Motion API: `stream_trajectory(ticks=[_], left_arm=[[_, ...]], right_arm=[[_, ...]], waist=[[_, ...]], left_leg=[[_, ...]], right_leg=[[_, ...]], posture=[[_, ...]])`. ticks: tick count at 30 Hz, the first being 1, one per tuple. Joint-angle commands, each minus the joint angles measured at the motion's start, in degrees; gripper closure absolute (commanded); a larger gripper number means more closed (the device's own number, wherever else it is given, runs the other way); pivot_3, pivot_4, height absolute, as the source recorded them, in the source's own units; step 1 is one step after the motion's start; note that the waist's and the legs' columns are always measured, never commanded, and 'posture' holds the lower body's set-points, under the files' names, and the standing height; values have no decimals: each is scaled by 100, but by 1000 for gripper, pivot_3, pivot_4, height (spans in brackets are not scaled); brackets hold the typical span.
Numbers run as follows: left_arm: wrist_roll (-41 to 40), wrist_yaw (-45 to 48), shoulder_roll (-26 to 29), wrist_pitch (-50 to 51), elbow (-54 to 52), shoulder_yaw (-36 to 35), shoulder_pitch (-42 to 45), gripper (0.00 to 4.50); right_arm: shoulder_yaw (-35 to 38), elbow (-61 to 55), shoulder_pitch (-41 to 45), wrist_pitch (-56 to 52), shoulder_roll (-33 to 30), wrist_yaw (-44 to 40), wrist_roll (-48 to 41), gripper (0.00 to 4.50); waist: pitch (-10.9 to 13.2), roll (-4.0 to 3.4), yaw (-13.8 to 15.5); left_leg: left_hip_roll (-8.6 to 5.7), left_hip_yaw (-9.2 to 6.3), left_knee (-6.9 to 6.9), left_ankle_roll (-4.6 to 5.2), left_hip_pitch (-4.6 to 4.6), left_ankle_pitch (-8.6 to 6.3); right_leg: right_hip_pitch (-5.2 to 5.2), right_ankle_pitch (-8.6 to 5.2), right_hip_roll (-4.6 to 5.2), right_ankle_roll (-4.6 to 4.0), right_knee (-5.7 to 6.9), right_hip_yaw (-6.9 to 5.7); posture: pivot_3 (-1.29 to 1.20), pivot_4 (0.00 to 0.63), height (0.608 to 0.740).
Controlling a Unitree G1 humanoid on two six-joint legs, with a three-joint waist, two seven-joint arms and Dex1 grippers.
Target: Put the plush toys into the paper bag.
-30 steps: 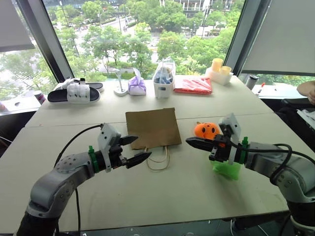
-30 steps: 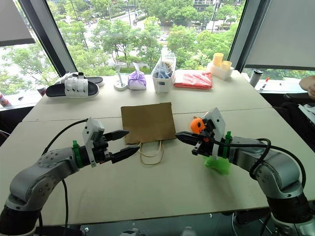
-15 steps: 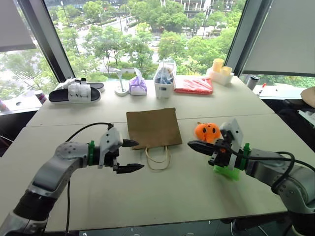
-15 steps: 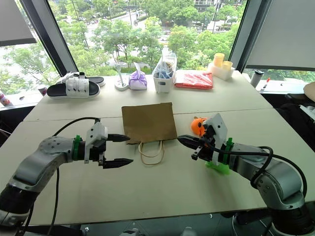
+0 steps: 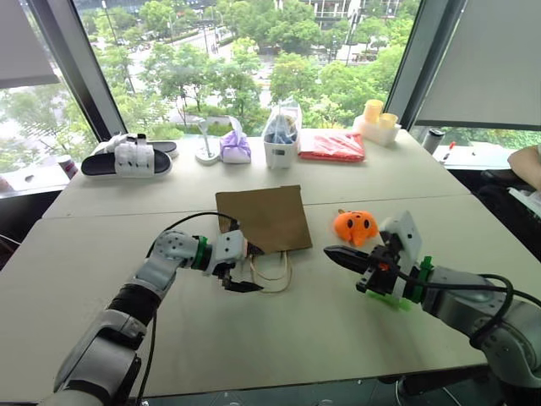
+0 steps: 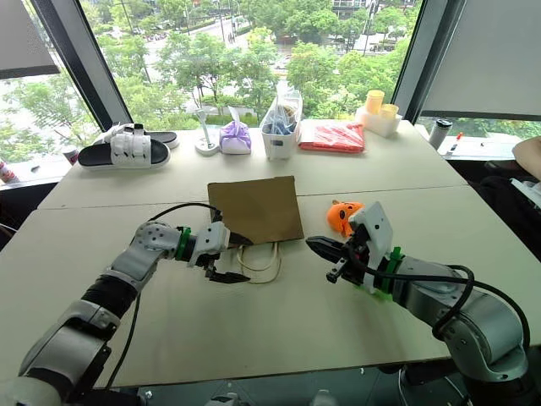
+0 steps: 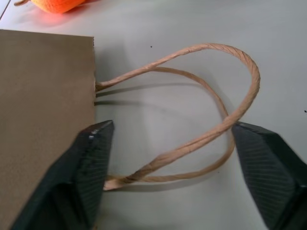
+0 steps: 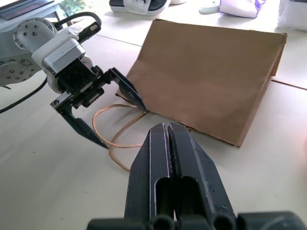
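Note:
The brown paper bag lies flat at mid-table, its twine handles pointing toward me. My left gripper is open at the bag's mouth, low over the table. One finger rests by the bag's edge, the other finger lies beyond the handle loops. Right of the bag sits the orange plush toy. My right gripper is shut and holds nothing, hovering in front of the orange toy and aimed at the bag. The green plush toy is mostly hidden under my right wrist.
Along the far edge by the window are a black-and-white slipper, a purple tied pouch, a white basket with a plastic bag, a red packet and yellow cups. A person's arm shows at the right.
My left gripper has moved down and rightward to the bag's handles, its wrist has rolled, and its jaws have narrowed a little. The right gripper has stayed about where it was, still shut.

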State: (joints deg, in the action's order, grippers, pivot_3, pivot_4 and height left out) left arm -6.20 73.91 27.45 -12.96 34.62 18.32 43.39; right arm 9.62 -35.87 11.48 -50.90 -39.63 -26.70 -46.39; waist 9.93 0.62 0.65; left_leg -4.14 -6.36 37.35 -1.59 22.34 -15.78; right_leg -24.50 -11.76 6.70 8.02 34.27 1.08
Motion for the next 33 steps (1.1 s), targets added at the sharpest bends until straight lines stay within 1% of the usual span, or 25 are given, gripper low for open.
stream_trajectory(ticks=[1,4,5,6,8,9,10,12,13,16,18,21,25,27,28,31,32,33], left_arm=[[-110,55,-73,-151,117,-287,262,2389],[-378,188,-125,179,52,-509,348,3926],[-441,216,-141,270,29,-567,367,4338],[-523,240,-159,413,-38,-630,393,4469],[-727,279,-196,882,-261,-764,468,4469],[-1160,178,-250,1710,-622,-979,647,4469],[-1466,96,-287,2315,-888,-1133,772,4469],[-1825,-114,-324,3164,-1345,-1339,963,4469],[-1880,-170,-319,3356,-1500,-1375,1001,4469],[-2108,-383,-360,3933,-1985,-1451,998,4469],[-2295,-453,-313,4329,-2407,-1466,865,4469],[-2656,-618,-235,5004,-2967,-1612,721,4469],[-2905,-895,-184,5394,-3383,-1763,651,4469],[-2889,-997,-155,5405,-3472,-1780,606,4469],[-2844,-1019,-127,5370,-3472,-1765,568,4469],[-2688,-1025,-35,5213,-3431,-1665,403,4469],[-2667,-1020,-12,5182,-3439,-1640,361,4469],[-2596,-972,34,5105,-3443,-1569,271,4469]], right_arm=[[154,-294,-44,7,40,97,-141,4500],[74,-342,-114,-3,68,152,-135,4500],[45,-350,-125,-3,72,164,-125,4500],[1,-358,-140,0,76,175,-100,4500],[-155,-368,-152,18,86,209,11,4500],[-435,-330,-53,31,182,327,203,4500],[-636,-299,23,42,252,415,339,4500],[-975,-260,225,38,463,547,505,4500],[-1251,-60,443,17,603,715,780,4500],[-1998,985,1176,361,1250,1005,1570,4500],[-2225,1972,1635,766,1695,1155,2046,4500],[-2399,3480,2190,1472,2161,1242,2781,4500],[-2426,4701,2559,2051,2550,1147,3230,4500],[-2502,4784,2578,2150,2575,963,3384,4500],[-2474,4624,2519,2074,2560,870,3357,4500],[-2363,3655,2165,1687,2234,615,3300,4500],[-2331,3427,2082,1593,2164,577,3302,4500],[-2192,2953,1944,1330,2020,541,3194,4500]], waist=[[0,0,-1],[0,0,-8],[0,0,-7],[0,0,-11],[0,0,-16],[0,0,-18],[3,6,-29],[7,9,-42],[6,9,-54],[-1,-2,-131],[5,9,-243],[8,4,-276],[8,4,-278],[8,4,-279],[9,3,-284],[8,2,-292],[8,2,-290],[8,2,-294]], left_leg=[[0,-1,1,0,0,0],[0,-1,2,0,0,0],[0,-1,2,0,0,0],[0,-2,2,0,-1,0],[0,-2,3,0,-1,0],[0,-2,4,0,-1,0],[0,-3,6,0,-1,0],[0,-14,19,1,5,0],[-2,-17,27,1,6,0],[-2,-16,39,4,4,-2],[-4,-14,42,5,-12,-3],[0,-13,42,0,-15,0],[-4,-19,39,-1,-13,0],[-5,-23,36,-2,-13,-1],[-6,-24,33,-3,-12,-1],[-6,-24,26,-33,-8,16],[-6,-24,23,-32,-8,16],[-6,-24,20,-31,-8,15]], right_leg=[[0,0,0,0,1,0],[0,0,0,1,3,-1],[0,0,0,1,4,-1],[0,0,0,1,5,-1],[0,0,0,2,6,-2],[0,0,0,2,8,-1],[0,0,0,2,9,-2],[0,-2,-2,5,23,-8],[-1,-4,-2,9,31,-8],[0,-6,-2,11,41,-6],[1,-7,-1,12,65,-2],[-11,-7,-5,10,89,1],[-13,-7,-1,10,88,4],[-15,-7,1,10,86,5],[-19,-7,1,10,86,8],[-29,-7,1,10,86,13],[-30,-7,1,10,86,13],[-31,-7,1,10,86,13]], posture=[[0,150,740],[0,150,740],[0,150,740],[0,150,740],[0,150,740],[0,150,740],[0,150,740],[0,150,740],[0,150,740],[0,150,740],[0,150,740],[0,150,740],[0,150,740],[0,150,740],[0,150,740],[0,150,740],[0,150,740],[0,150,740]])
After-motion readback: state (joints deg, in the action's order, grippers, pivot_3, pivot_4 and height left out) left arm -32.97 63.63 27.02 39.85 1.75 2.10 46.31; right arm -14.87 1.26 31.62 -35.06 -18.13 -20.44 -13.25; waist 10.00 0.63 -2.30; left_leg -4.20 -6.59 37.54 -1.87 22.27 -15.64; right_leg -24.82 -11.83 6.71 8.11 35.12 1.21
